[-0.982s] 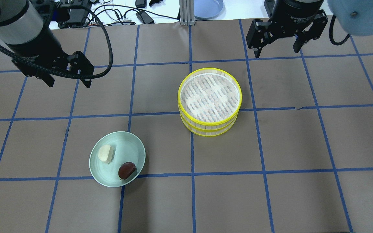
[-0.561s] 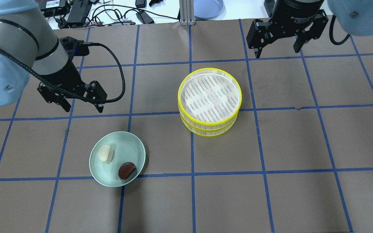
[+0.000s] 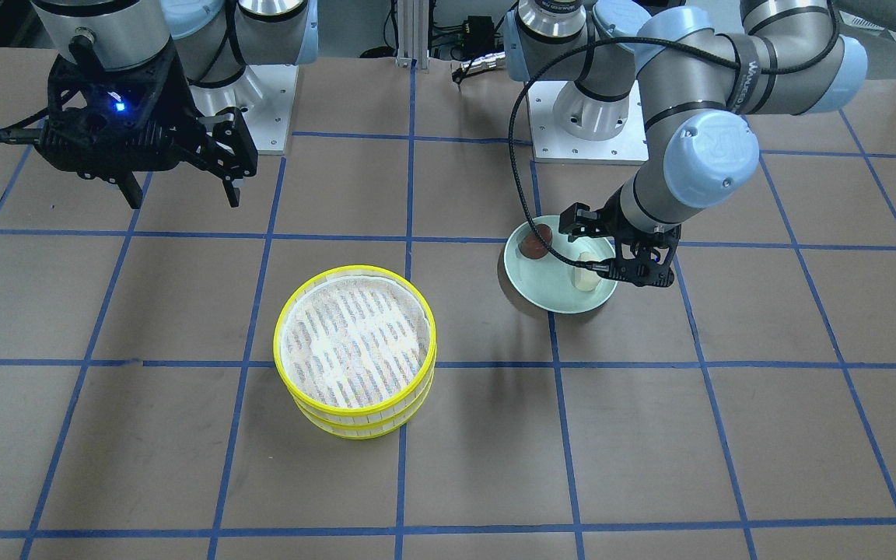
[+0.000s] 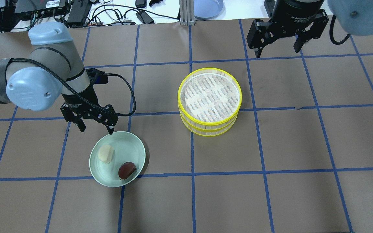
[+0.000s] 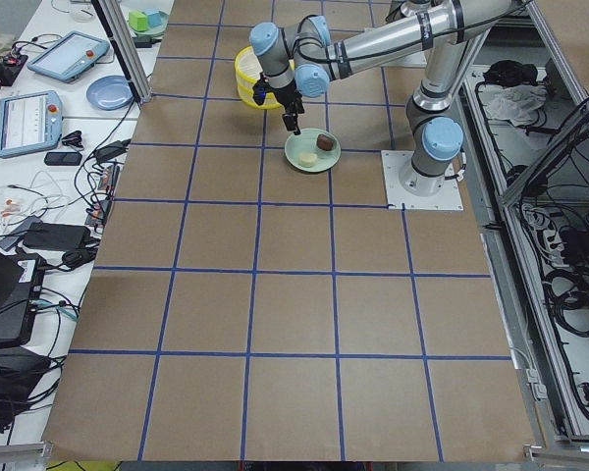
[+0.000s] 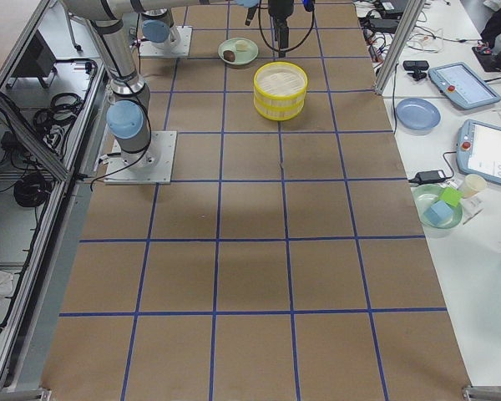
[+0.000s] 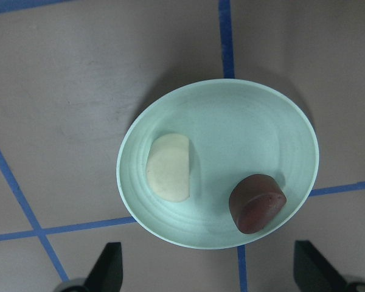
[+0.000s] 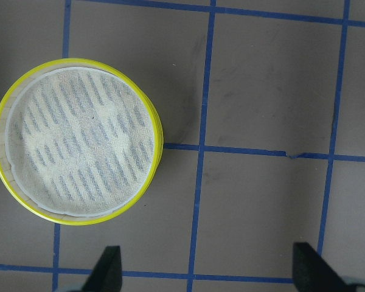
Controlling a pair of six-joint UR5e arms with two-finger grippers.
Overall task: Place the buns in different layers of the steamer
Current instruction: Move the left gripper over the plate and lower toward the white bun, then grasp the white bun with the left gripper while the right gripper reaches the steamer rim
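Observation:
A cream-white bun (image 4: 105,153) and a dark reddish-brown bun (image 4: 127,170) lie on a pale green plate (image 4: 131,147) at the front left. Both show in the left wrist view, cream (image 7: 168,166) and brown (image 7: 257,202). My left gripper (image 4: 96,130) is open and empty, hovering above the plate's far edge; it also shows in the front-facing view (image 3: 611,257). The two-tier yellow-rimmed steamer (image 4: 209,127) stands mid-table, its top tier empty. My right gripper (image 4: 277,51) is open and empty, high beyond the steamer's far right.
A blue plate (image 4: 207,8), an aluminium post (image 4: 185,13) and cables with devices (image 4: 108,13) lie beyond the table's far edge. Blue tape lines grid the brown table top.
My left arm has swung from the far left toward the plate and lowered, its open gripper now over the plate's far edge. The right arm, buns and steamer have not moved.

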